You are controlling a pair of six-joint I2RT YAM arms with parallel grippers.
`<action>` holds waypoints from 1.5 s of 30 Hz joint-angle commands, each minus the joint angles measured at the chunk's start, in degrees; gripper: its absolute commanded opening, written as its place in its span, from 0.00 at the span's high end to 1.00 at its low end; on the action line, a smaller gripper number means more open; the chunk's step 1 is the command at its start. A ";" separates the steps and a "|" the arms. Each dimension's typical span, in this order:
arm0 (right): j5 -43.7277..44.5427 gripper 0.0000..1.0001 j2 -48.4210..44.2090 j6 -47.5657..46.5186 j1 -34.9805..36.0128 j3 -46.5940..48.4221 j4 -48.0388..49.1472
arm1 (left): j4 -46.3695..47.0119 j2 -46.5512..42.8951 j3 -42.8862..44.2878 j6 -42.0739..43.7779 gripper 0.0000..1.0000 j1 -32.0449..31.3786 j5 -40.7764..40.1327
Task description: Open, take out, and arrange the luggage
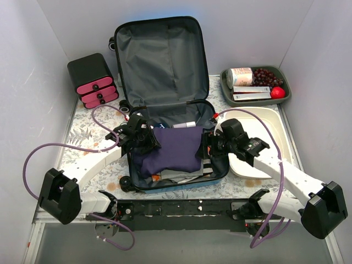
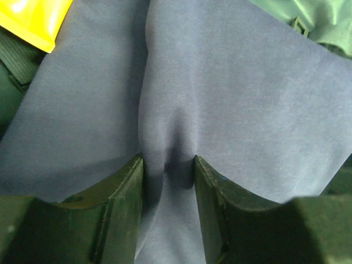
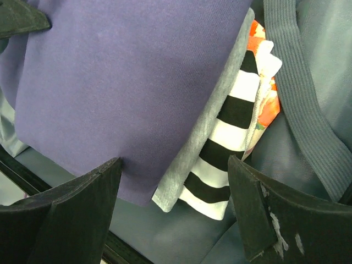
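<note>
The luggage (image 1: 159, 55) lies open in the middle of the table, its lid with grey lining propped up at the back. A folded purple garment (image 1: 176, 148) tops the stack of clothes in the lower half. My left gripper (image 1: 144, 137) is at the garment's left edge; in the left wrist view a raised fold of the purple cloth (image 2: 220, 93) is pinched between the left gripper (image 2: 168, 165). My right gripper (image 3: 175, 160) stands open over the stack's right edge, above a grey cloth (image 3: 192, 159) and a black-and-white striped cloth (image 3: 231, 132).
A black box with pink drawers (image 1: 93, 81) stands at the back left. A green tray (image 1: 225, 88) with a can, grapes and a red ball sits back right, a white tub (image 1: 269, 118) under my right arm. A yellow item (image 2: 33, 19) and a grey strap (image 3: 297, 82) lie in the case.
</note>
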 commanded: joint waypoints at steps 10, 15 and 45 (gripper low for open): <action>3.47 0.15 2.20 -0.66 3.67 5.05 0.14 | -6.12 -10.96 -3.03 -7.44 1.00 -1.12 -10.66; 5.94 0.15 4.75 -0.04 7.44 8.30 0.04 | -10.17 -17.73 -6.38 -10.52 1.00 -1.12 -13.84; 8.41 0.13 13.72 3.02 14.66 13.58 3.03 | -21.78 -15.81 -10.78 -19.57 1.00 -1.12 -22.27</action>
